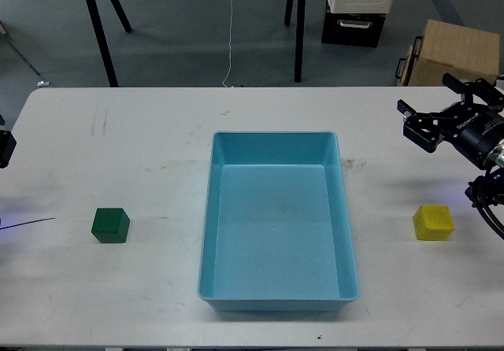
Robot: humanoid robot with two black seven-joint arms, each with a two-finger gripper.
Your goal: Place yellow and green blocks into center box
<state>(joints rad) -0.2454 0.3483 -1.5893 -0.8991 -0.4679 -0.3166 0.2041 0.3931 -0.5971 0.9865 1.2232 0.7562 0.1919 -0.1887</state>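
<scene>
A green block (110,225) sits on the white table at the left. A yellow block (433,223) sits at the right. The light blue box (346,209) stands in the middle and holds nothing. My right gripper (438,105) hovers open and empty at the right edge, behind and above the yellow block and apart from it. Of my left arm only a dark tip (4,147) shows at the left edge, well behind and left of the green block; its fingers cannot be told apart.
The table's far edge (220,89) runs behind the box. Beyond it on the floor stand black tripod legs (101,28), a cardboard box (453,52) and a black and white case (358,9). A thin dark line (27,222) lies left of the green block.
</scene>
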